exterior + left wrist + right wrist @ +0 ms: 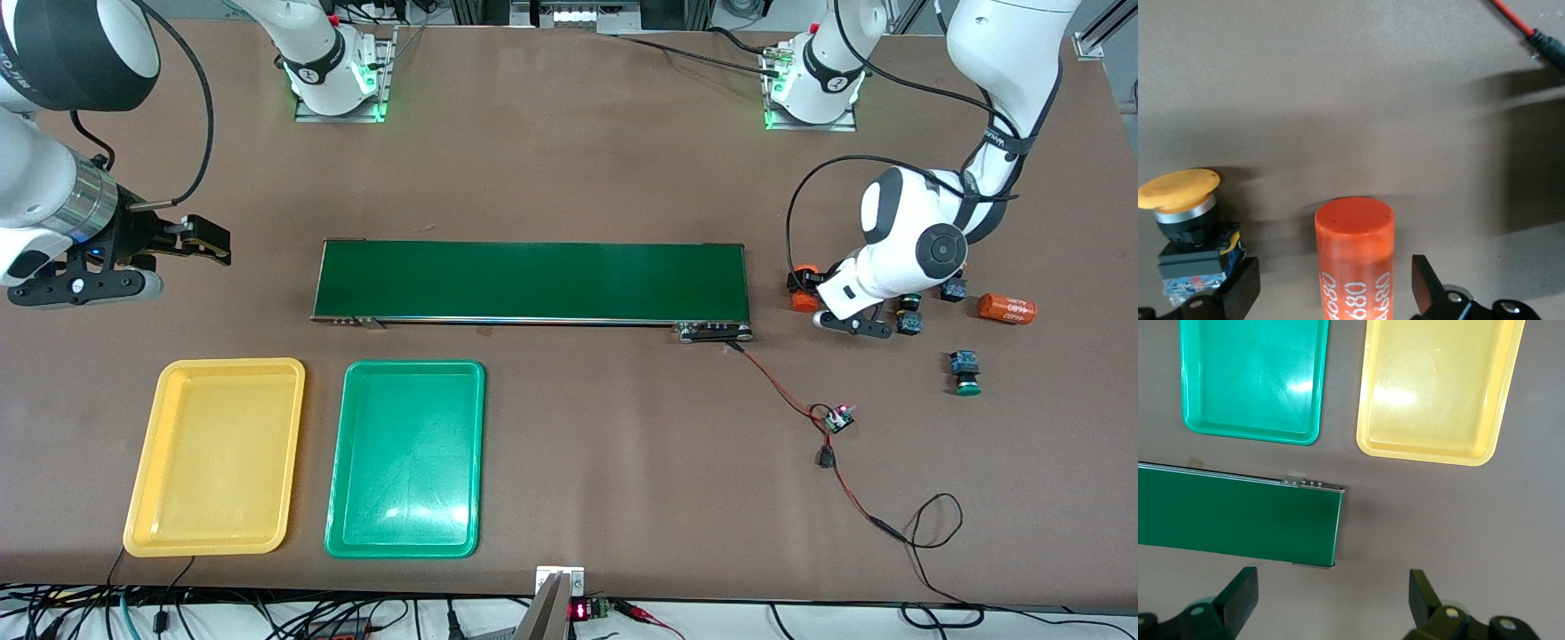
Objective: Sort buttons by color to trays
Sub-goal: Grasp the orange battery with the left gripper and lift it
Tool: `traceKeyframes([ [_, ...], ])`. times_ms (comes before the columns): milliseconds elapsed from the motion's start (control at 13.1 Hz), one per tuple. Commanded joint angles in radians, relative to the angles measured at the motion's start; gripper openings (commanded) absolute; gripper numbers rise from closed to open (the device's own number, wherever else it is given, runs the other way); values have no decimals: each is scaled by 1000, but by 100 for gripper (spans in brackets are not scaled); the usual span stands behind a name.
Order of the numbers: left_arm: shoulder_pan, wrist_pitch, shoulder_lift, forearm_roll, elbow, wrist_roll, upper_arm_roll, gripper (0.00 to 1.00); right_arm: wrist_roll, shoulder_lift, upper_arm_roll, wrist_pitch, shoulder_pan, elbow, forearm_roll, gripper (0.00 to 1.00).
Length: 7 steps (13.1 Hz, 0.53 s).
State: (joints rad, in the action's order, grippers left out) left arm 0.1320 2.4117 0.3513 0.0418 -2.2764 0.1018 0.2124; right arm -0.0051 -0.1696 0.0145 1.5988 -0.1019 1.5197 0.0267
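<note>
Front view: table (569, 178) fills the frame, long conveyor (531, 281) at centre. Yellow tray (142, 524) lower left, green tray (342, 533) just beside it, both bare, no buttons in them yet.

Right arm enters from upper left; right gripper (191, 244) hangs at frame left, over bare table off the conveyor's end, waiting. Fingers spread wide, nothing between them. Right wrist view shows the same: open jaws, conveyor end and both trays below.

Left arm comes down from upper right; left gripper (840, 307) sits low over the cluster at centre right, mostly hidden by the wrist in this view. In the left wrist view the fingers (1238, 293) stand wide, an orange cylinder (1355, 257) with white print between them, not clamped. A yellow button (1185, 227) stands just beside one finger, outside the jaws.

Other small items, front view: second orange cylinder (1006, 308) at right, green button (965, 373) lower right and apart from the cluster, another green button (909, 313) by the wrist, one more blue-black block (954, 290) half hidden, cap colour not readable.

Step, as I judge it: first pick, nothing sorted. The jaws frame a cylinder, not a button. Next move likely calls for shifting sideways onto the yellow button, closing on its body, then carrying it toward the conveyor or trays. Risk: knocking the cylinder.
</note>
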Motion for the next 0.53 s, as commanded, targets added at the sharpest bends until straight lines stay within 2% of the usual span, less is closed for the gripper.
traceKeyframes([
  [0,24,17,3,10,-18,24,15,96,4,4,5,-3,-9,4,13,100],
  [228,23,14,2,10,-20,24,18,78,7,-5,5,1,-12,4,13,100],
  [304,23,12,1,10,-20,22,22,58,8,-4,5,-2,-21,4,13,100],
  [456,23,12,-3,10,-20,24,28,41,34,-5,5,0,-33,4,13,100],
])
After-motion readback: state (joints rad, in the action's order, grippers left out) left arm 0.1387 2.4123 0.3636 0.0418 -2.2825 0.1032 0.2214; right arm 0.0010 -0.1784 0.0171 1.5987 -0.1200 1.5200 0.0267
